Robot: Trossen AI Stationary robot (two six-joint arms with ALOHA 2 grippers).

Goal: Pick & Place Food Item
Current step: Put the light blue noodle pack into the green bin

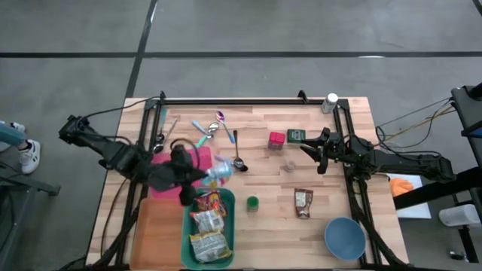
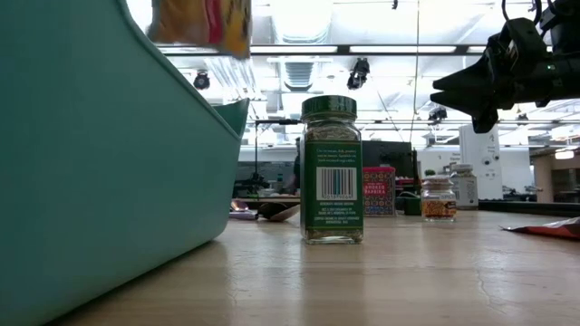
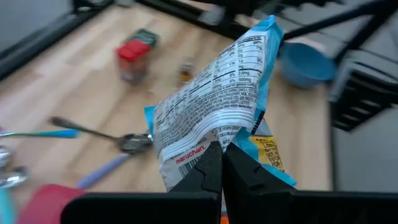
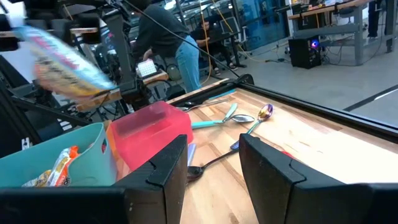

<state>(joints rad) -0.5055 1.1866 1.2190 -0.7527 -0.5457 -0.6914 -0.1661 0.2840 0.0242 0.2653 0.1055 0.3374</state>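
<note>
The ramen packet [image 3: 214, 115] is already in your left gripper [image 3: 222, 163], pinched by one edge with the jaws fully closed on the film, and it hangs in the air just beyond the far end of the teal bin [image 1: 230, 218], at about 12 o'clock from the three packets lying inside it. Judge it as light and crinkly: a soft plastic wrapper around a brittle noodle block, so it will sag, swing and twist from that edge hold, and the glossy film could slip if you jerk it. A hold on the sealed seam, where the film is doubled and flat, looks safest; squeezing the middle would likely crush the noodles. Your right gripper [image 1: 317, 153] waits over the table at roughly 3 o'clock from the packet, jaws partly apart and holding nothing, near the red spice jar [image 1: 277, 139].
</note>
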